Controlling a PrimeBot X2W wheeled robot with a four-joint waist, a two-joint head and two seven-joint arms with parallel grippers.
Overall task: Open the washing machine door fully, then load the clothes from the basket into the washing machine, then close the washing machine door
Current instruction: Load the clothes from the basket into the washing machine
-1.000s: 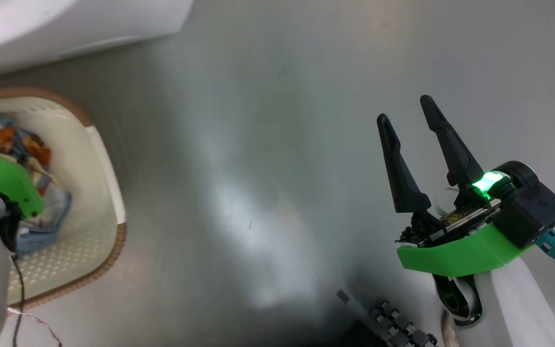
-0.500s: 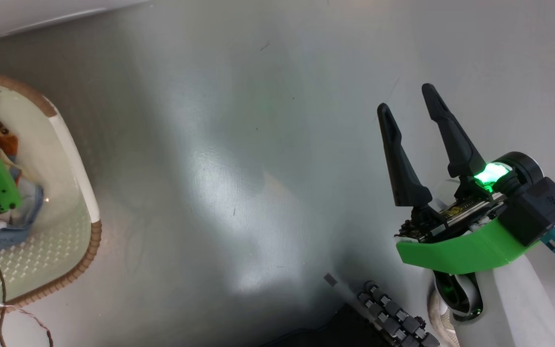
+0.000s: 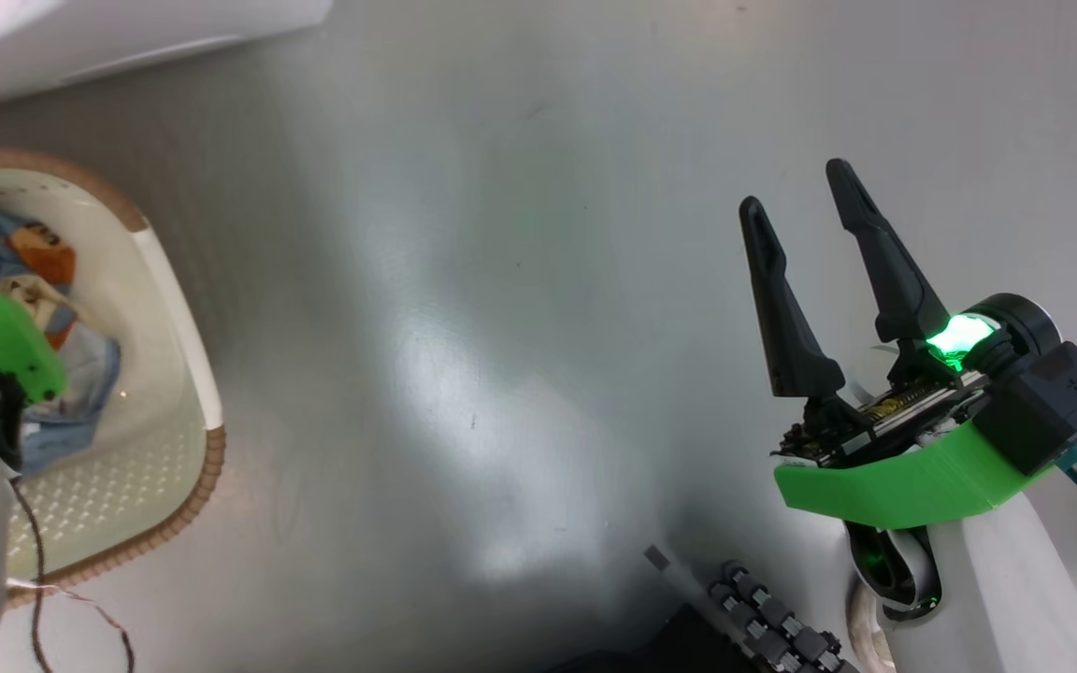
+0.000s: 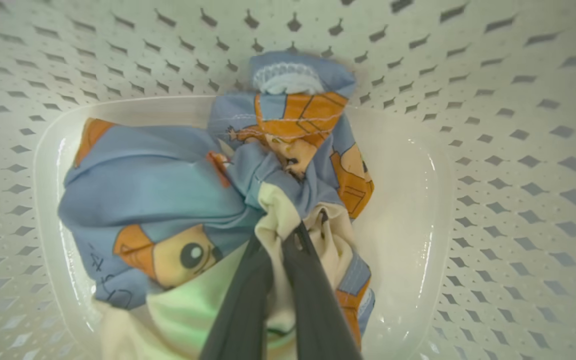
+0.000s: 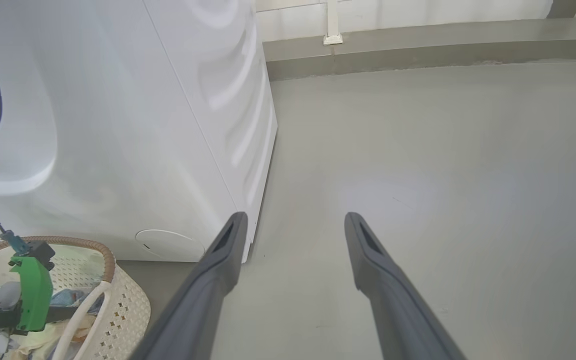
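Note:
The basket (image 3: 174, 308) stands on the floor at the far left of the head view, with the clothes (image 3: 43, 271) inside. In the left wrist view my left gripper (image 4: 288, 234) reaches down into the basket (image 4: 493, 150), its two dark fingers pinched shut on a cream fold of the blue, bear-print clothes (image 4: 168, 185). My right gripper (image 3: 805, 192) hovers open over bare floor at the right, holding nothing. The white washing machine (image 5: 118, 125) rises just behind the basket (image 5: 118, 295). The washing machine door is partly in view at the left edge of the right wrist view.
Grey floor (image 3: 501, 327) spreads between basket and right arm. The machine's lower corner (image 3: 80, 37) sits at the top left. Its round lower cover (image 5: 168, 245) faces the basket. A wall base (image 5: 418, 50) runs along the far side. A black cable chain (image 3: 772, 626) lies near my base.
My left gripper has closed on the clothes in the basket. The head camera swayed a little, so the basket shifted in the picture. The right gripper has stayed open and still.

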